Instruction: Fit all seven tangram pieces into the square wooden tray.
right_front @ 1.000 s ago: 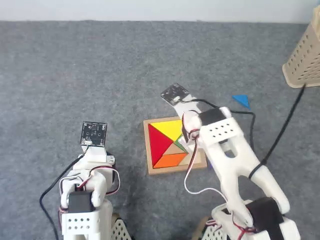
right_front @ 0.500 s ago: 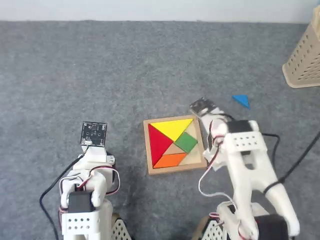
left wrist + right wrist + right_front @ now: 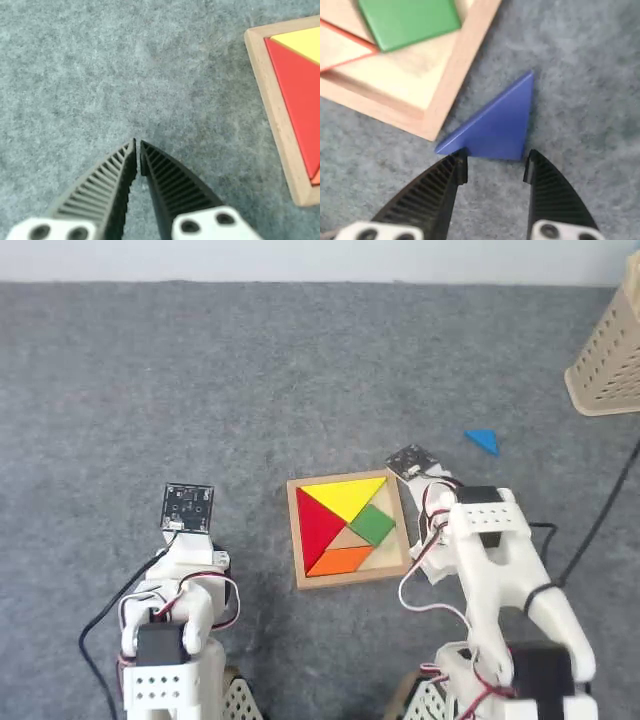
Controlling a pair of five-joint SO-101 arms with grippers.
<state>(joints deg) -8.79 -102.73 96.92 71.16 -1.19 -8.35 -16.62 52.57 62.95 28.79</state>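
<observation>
Wooden tray (image 3: 293, 535) lies mid-table, mostly filled. Right gripper (image 3: 496, 159), spread open, straddles a dark blue triangle (image 3: 497, 130) just right of the tray's near corner. Left gripper (image 3: 138, 145) hangs clenched over grey carpet (image 3: 100, 75), left of the tray.

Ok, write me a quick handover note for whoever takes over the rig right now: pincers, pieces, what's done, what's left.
Left pincer: shut, holding nothing, over the carpet beside the tray.
Right pincer: open, tips at the edge of a blue triangle lying on the carpet right by the tray's corner; not gripped.
Done: yellow triangle, red triangle, green square, orange piece and tan piece sit in the tray.
Left: that blue triangle, plus a second blue triangle farther out on the carpet. Bare wood shows in the tray corner beside the first one.
</observation>
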